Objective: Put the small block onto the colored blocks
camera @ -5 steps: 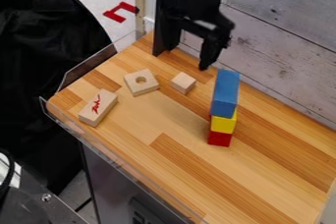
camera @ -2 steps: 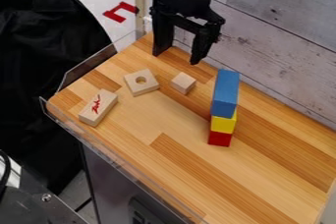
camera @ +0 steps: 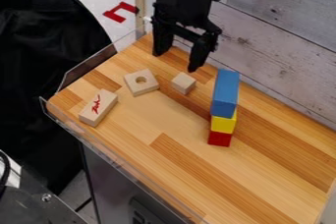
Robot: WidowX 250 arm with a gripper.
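The small plain block sits at the far side of the worktop, just on the camera's side of the pincer and a touch toward the stack, nearest the right-hand fingertip as seen in the picture. The pincer is spread wide with nothing in it, so the next move probably calls for bringing it toward the camera and down astride the block (near enough a cube, so no long axis to line up with). There is one arm, and six blocks in all: the small one, one blue, one yellow, one red, one with a round hole and one oblong with a red mark. The blue seems to lie flat across the yellow and overhang away from the camera, so weight on that end might tip it.
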